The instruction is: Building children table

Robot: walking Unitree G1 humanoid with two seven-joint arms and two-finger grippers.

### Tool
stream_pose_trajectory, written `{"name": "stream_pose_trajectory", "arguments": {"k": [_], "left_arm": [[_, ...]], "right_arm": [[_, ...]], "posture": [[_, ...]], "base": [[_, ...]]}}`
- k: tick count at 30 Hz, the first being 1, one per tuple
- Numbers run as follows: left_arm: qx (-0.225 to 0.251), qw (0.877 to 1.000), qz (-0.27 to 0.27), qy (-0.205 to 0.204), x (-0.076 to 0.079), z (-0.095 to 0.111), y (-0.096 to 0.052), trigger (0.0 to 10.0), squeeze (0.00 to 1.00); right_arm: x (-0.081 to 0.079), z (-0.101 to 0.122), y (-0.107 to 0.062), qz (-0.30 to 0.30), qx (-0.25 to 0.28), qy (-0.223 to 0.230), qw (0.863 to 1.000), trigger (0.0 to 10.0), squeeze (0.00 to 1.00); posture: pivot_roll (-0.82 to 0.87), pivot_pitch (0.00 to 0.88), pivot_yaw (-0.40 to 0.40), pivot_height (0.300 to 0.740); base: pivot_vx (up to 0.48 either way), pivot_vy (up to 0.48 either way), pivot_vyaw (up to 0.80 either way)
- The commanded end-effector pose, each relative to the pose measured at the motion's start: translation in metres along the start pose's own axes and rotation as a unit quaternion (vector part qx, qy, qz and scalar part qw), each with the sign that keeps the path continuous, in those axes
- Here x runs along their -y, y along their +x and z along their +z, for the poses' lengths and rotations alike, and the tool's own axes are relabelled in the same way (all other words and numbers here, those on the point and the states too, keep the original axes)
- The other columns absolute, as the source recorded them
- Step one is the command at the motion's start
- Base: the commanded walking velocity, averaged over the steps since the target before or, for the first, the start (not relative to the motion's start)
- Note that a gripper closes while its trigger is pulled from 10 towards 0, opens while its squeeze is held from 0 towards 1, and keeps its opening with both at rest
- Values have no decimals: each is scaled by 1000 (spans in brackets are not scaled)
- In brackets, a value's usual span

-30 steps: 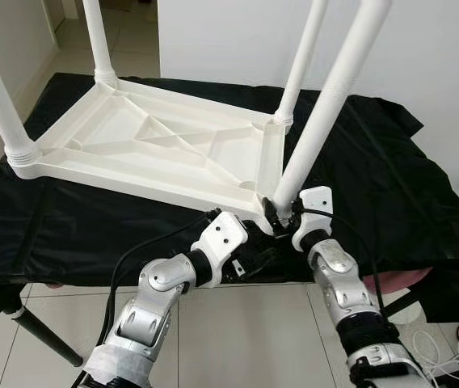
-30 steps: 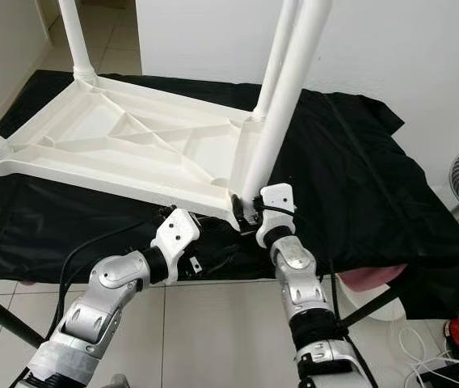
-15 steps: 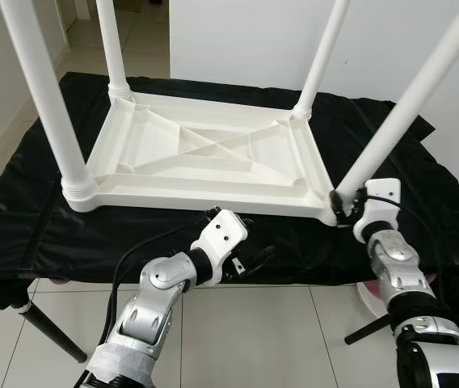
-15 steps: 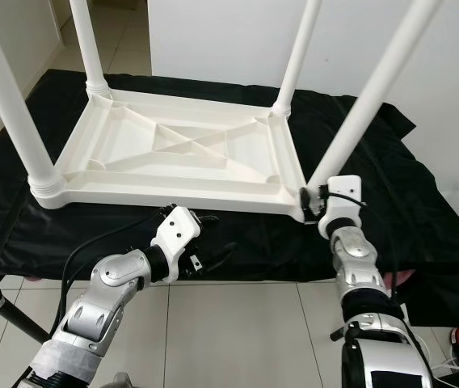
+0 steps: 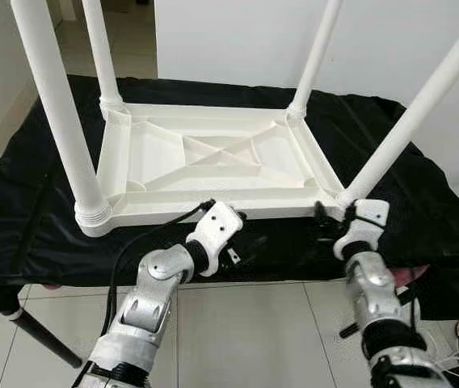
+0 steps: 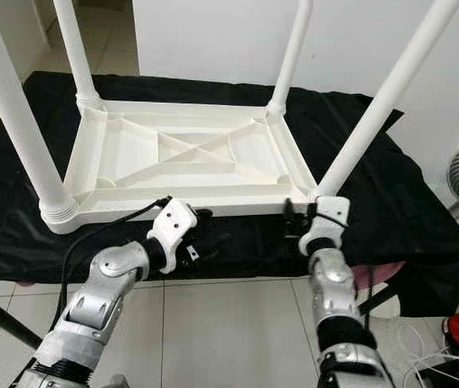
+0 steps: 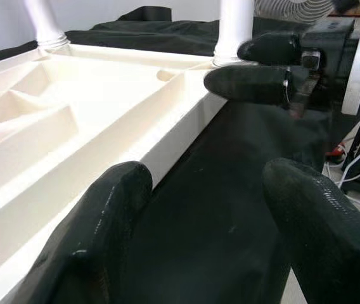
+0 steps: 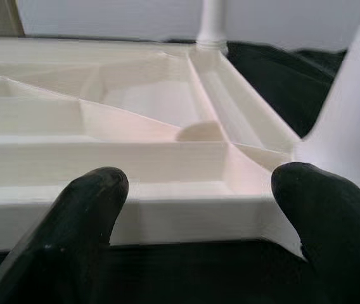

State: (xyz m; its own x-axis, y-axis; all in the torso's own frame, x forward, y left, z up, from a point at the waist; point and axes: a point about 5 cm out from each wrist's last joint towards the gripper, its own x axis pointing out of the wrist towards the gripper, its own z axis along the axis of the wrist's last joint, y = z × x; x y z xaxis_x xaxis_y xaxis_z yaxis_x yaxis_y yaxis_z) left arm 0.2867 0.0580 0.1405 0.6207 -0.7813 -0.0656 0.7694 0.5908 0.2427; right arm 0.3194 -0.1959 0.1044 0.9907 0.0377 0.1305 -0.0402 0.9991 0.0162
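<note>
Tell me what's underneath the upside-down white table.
The white table lies upside down on a black cloth draped over a support. A dark leg shows below the cloth's front left edge and another at the front right; the rest of the support is covered, so its surface cannot be seen.

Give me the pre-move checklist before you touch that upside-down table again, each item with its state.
1. White table lies upside down on the black cloth: ok.
2. Four legs stand in the corner sockets: ok; fully seated: cannot tell.
3. Near right leg leans outward instead of standing straight: not ok.
4. Left gripper open, beside the near rim, holding nothing: ok.
5. Right gripper open, facing the near right corner: ok.
</note>
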Motion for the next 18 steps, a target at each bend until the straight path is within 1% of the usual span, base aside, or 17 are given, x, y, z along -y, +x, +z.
{"name": "stream_pose_trajectory", "arguments": {"k": [1, 3, 4, 6, 11, 13, 14, 15, 18], "left_arm": [[-6, 986, 169, -1, -17, -4, -1, 10000, 0], [-32, 982, 185, 4, -25, -10, 2, 10000, 0], [-32, 982, 185, 4, -25, -10, 2, 10000, 0], [-73, 975, 209, 11, -34, -18, 4, 10000, 0], [-90, 970, 226, 23, -41, -21, 5, 10000, 0], [-107, 963, 246, 36, -52, -24, 7, 10000, 0], [-112, 960, 254, 35, -56, -24, 8, 10000, 0], [-112, 960, 254, 35, -56, -24, 8, 10000, 0], [-111, 956, 267, 43, -64, -21, 9, 10000, 0]], "right_arm": [[0, 8, -1, -1, 27, 5, 1000, 10000, 0], [-14, 3, -9, 14, 29, 13, 999, 10000, 0], [-14, 3, -9, 14, 29, 13, 999, 10000, 0], [-26, -5, -19, 34, 16, 17, 999, 10000, 0], [-31, -8, -25, 47, 12, 22, 999, 10000, 0], [-35, -6, -29, 54, 13, 26, 998, 10000, 0], [-35, -5, -30, 54, 15, 26, 998, 10000, 0], [-35, -5, -30, 54, 15, 26, 998, 10000, 0], [-35, -3, -30, 49, 18, 28, 998, 10000, 0]], "posture": [[9, 8, -92, 740], [2, 7, -89, 740], [2, 7, -89, 740], [0, 8, -88, 740], [-4, 13, -89, 740], [-11, 21, -87, 740], [-14, 22, -85, 740], [-14, 22, -85, 740], [-21, 24, -84, 740]], "base": [[0, 0, 0], [0, 0, 0], [0, 0, 0], [0, 0, 0], [0, 0, 0], [0, 0, 0], [0, 0, 0], [0, 0, 0], [0, 0, 0]]}}
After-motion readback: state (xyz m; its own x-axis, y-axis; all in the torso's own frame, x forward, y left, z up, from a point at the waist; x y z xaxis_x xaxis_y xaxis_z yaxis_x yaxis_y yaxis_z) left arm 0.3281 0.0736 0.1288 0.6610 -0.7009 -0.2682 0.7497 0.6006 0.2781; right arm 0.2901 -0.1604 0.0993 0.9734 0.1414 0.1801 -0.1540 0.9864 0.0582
